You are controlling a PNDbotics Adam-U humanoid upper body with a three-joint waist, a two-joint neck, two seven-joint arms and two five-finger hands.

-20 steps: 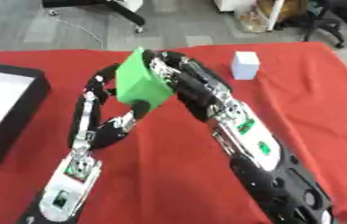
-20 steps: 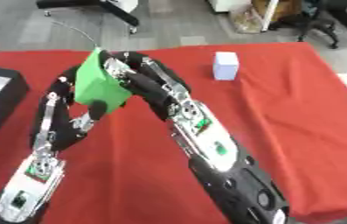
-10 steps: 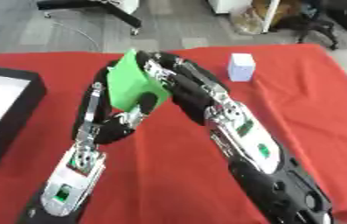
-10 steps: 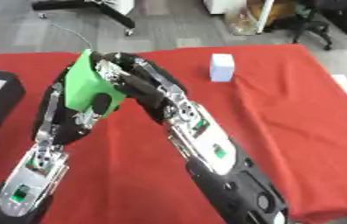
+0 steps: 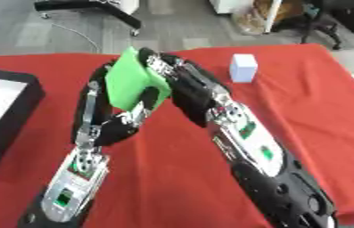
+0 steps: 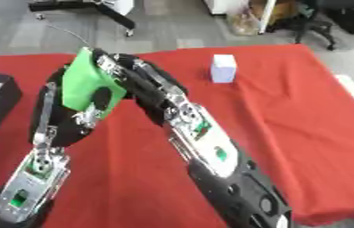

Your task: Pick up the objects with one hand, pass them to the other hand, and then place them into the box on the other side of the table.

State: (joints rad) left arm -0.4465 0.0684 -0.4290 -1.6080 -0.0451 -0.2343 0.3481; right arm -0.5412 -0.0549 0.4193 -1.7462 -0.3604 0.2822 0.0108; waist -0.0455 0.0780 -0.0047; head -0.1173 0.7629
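A green block (image 5: 129, 80) is held up above the red table (image 5: 312, 107), tilted on edge. My right hand (image 5: 173, 73) reaches in from the lower right, and its fingers curl round the block's upper right edge. My left hand (image 5: 142, 103) comes up from the lower left. Its thumb lies across the block's lower front face, with the fingers hidden behind the block. The black box (image 5: 12, 127) with a pale inside sits at the table's left edge. A small white cube (image 5: 243, 67) stands on the cloth at the far right.
Grey floor with chair bases and bags lies beyond the table's far edge. The table's right edge (image 6: 351, 93) runs diagonally near the white cube. Both forearms come in from the lower corners.
My left hand has risen and closed onto the lower part of the green block. The block and my right hand have barely moved; the view has shifted slightly.
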